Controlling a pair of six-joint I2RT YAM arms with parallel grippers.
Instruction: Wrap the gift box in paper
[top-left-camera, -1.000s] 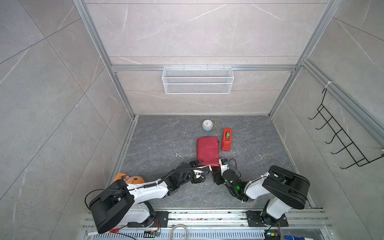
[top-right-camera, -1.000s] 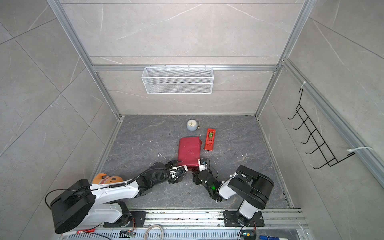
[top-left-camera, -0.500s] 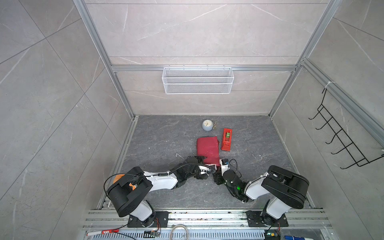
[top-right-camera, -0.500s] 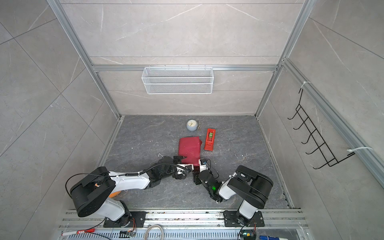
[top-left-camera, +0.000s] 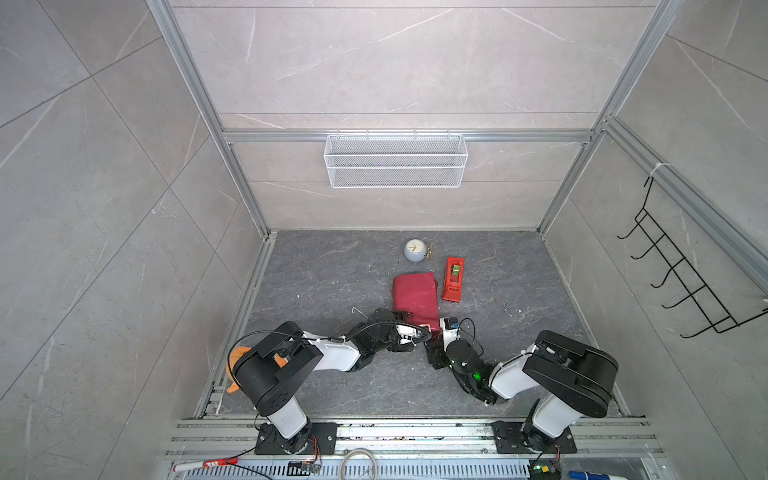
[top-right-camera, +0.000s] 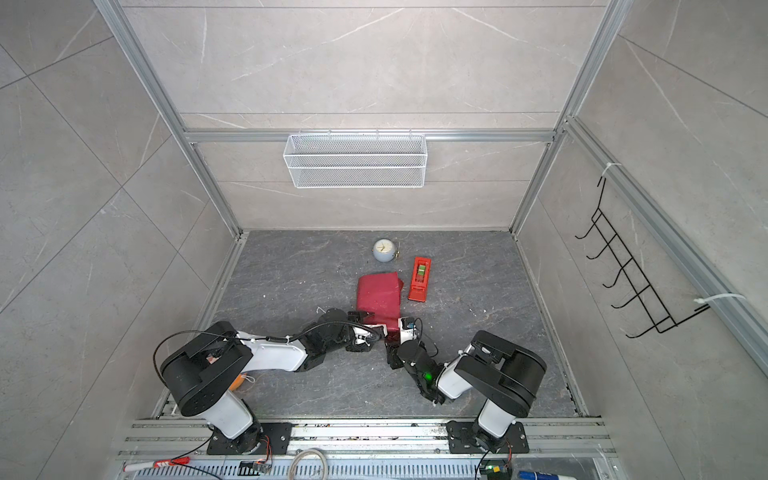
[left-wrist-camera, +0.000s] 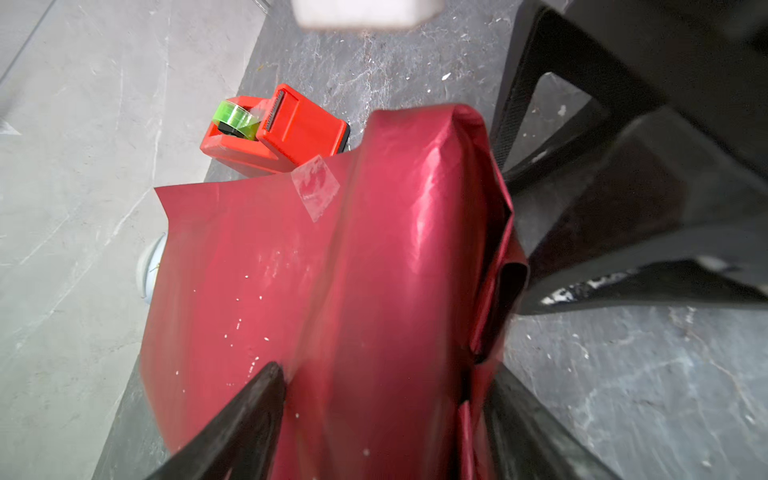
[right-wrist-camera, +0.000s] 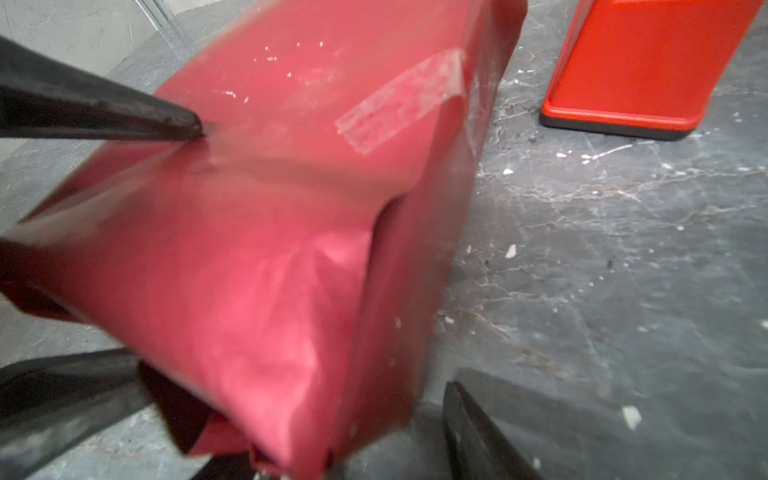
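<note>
The paper (top-left-camera: 415, 298) (top-right-camera: 379, 300) is folded round a flat parcel mid-floor, dark red, with clear tape strips (left-wrist-camera: 316, 187) (right-wrist-camera: 399, 108). The gift box is hidden under it. My left gripper (top-left-camera: 417, 336) (left-wrist-camera: 386, 374) straddles the parcel's near end with its jaws wide. One of its fingers (right-wrist-camera: 124, 120) touches the top face, the other lies by the folded end flaps. My right gripper (top-left-camera: 436, 338) (right-wrist-camera: 345, 457) is open at the same end. Its visible finger (right-wrist-camera: 478, 436) stands clear of the parcel's side, with floor showing between.
A red tape dispenser (top-left-camera: 453, 278) (left-wrist-camera: 282, 129) with a green roll stands right of the parcel. Beyond it sits a small round clock (top-left-camera: 415, 250). A wire basket (top-left-camera: 395, 160) hangs on the back wall, a hook rack (top-left-camera: 681, 282) on the right wall. An orange object (top-left-camera: 239, 361) lies behind my left arm.
My left arm's shoulder and upper arm have swung in toward the middle, while its gripper stays at the parcel's near end. The right arm and the parcel have hardly moved.
</note>
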